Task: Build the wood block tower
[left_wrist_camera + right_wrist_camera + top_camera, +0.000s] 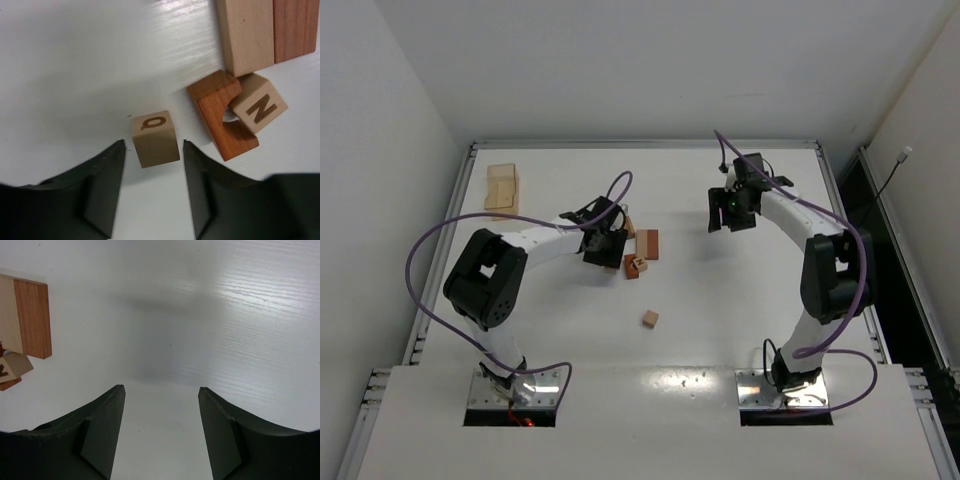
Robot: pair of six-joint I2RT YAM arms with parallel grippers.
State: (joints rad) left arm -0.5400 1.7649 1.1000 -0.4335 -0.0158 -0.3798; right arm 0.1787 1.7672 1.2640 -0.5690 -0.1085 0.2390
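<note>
The left gripper [154, 150], jaws partly open, straddles the Q cube [156, 139], the nearer arm by far. There is bare table [75, 65] left of that cube. To its right lie the reddish arch [220, 120], the N cube [260, 102], a tan bar [245, 35] and a reddish bar [295, 30]. No tower stands yet. Farther right, the right gripper [160, 390] gapes, holding nothing.

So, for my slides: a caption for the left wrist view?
Open left gripper straddles the Q cube beside the arch block.
</note>
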